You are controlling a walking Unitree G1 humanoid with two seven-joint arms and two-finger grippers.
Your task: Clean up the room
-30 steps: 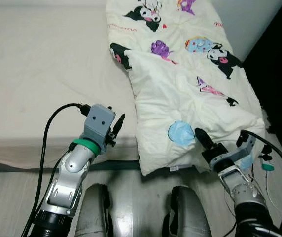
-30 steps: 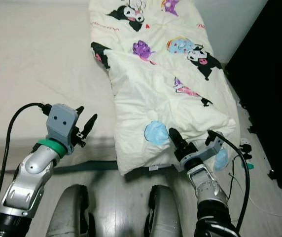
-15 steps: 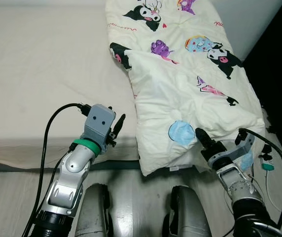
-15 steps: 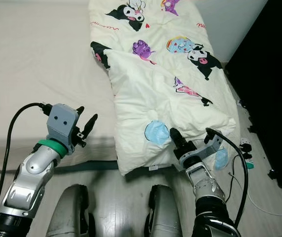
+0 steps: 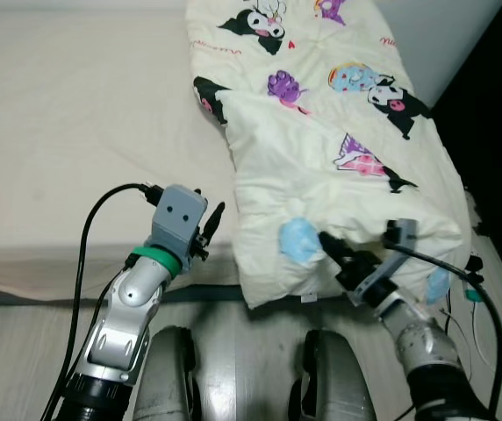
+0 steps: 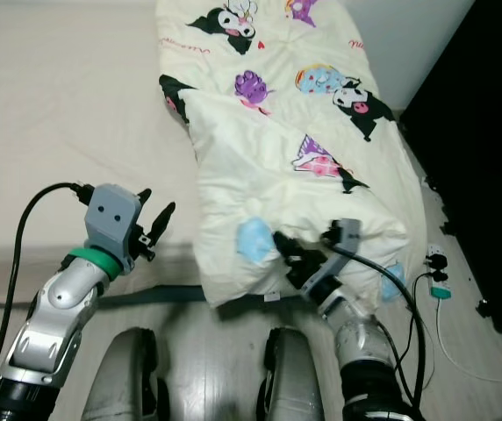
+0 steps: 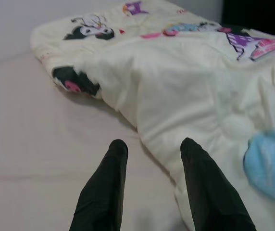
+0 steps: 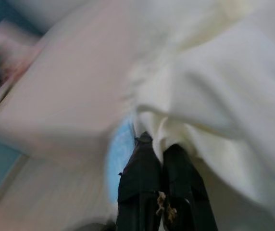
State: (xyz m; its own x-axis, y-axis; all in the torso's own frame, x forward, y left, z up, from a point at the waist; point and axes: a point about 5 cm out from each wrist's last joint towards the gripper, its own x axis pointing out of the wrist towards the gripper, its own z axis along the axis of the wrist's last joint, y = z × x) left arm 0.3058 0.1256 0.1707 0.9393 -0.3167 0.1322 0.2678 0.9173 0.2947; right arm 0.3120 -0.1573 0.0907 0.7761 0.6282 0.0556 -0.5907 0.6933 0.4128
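A cream quilt (image 5: 321, 149) with cartoon prints lies rumpled over the right half of the bed (image 5: 75, 114). My right gripper (image 5: 326, 241) is at the quilt's near edge, beside a blue round print (image 5: 297, 239). It is shut on a fold of the fabric, which shows pinched between the fingers (image 8: 152, 166) in the blurred right wrist view. My left gripper (image 5: 211, 219) is open above the bare beige sheet near the bed's front edge. A short way beyond its fingers (image 7: 111, 163) lies the quilt's left side (image 7: 190, 82).
The bed's front edge runs across in front of me, with grey wood floor (image 5: 233, 351) below it. Cables and a plug (image 5: 470, 281) lie on the floor at the right. A dark unit (image 5: 497, 105) stands along the right side.
My right gripper has moved left and dragged the quilt's near edge with it, so the blue print and the folds have shifted left and bunched. The left arm has stayed put.
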